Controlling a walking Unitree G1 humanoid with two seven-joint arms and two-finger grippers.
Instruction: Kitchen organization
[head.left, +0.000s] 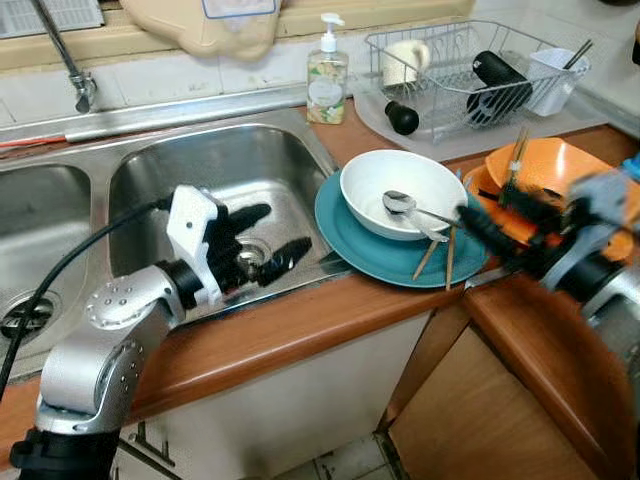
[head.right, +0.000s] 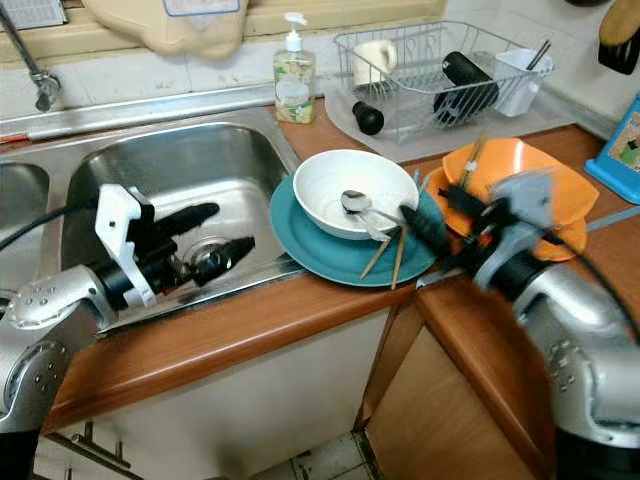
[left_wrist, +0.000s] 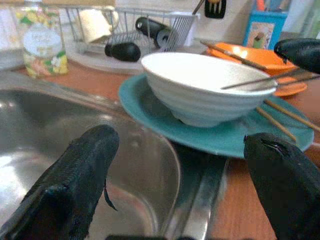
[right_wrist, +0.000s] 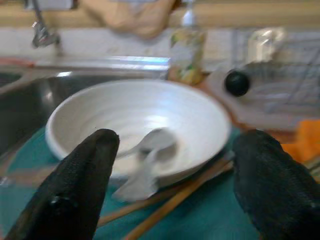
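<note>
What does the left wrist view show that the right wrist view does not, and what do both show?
Left wrist view: the blue box by the wall, the black bottle lying in the dish rack, and the orange bowl's rim with a chopstick across it.

Right wrist view: the faucet, the beige item on the ledge, and the spoon resting inside the bowl.

Both share the white bowl on the teal plate, the chopsticks on that plate, the soap bottle, the sink basin, and open black fingers in the foreground.
</note>
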